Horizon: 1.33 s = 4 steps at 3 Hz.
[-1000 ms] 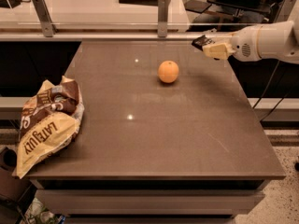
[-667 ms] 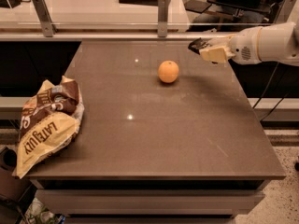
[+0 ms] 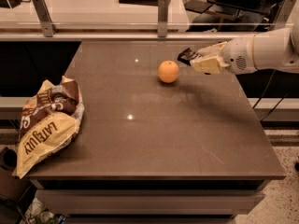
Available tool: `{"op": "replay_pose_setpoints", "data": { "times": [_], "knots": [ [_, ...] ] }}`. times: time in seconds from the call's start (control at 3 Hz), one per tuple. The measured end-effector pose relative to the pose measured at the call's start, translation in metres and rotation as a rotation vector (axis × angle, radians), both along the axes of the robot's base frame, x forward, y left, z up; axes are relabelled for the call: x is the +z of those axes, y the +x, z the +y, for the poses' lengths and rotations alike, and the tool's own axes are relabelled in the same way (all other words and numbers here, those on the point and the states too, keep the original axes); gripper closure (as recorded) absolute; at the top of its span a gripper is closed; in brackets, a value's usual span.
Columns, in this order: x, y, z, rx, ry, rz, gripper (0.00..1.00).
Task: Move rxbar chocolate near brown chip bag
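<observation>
My gripper (image 3: 195, 60) reaches in from the right on a white arm and hovers above the table's right part, just right of the orange. It is shut on the rxbar chocolate (image 3: 188, 56), a small black wrapper whose end sticks out to the left of the cream-coloured fingers (image 3: 209, 63). The bar is held in the air, off the table. The brown chip bag (image 3: 46, 121), dark brown on top and yellow below, lies wrinkled at the table's left edge, far from the gripper.
A round orange (image 3: 168, 72) sits on the brown table (image 3: 154, 134) between the gripper and the bag. A glass barrier with metal posts (image 3: 162, 9) runs along the table's far edge. The bag overhangs the left edge.
My gripper has moved left with the rxbar chocolate in it, from near the table's right far corner toward the orange. The orange and the bag have not moved.
</observation>
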<state>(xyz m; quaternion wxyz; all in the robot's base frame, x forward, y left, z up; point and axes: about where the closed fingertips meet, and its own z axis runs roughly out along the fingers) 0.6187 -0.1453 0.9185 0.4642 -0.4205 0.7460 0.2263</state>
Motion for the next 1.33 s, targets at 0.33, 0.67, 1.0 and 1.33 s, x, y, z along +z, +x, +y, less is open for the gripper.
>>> {"op": "replay_pose_setpoints", "data": {
  "times": [0.33,0.67,1.0,1.33],
  "knots": [
    [-0.007,-0.019,0.017,0.049,0.001,0.023,1.00],
    [-0.010,-0.037,0.029,0.078,0.002,0.035,1.00],
    [-0.008,-0.053,0.039,0.097,0.002,0.032,1.00],
    [-0.006,-0.072,0.056,0.137,0.003,0.031,1.00]
  ]
}}
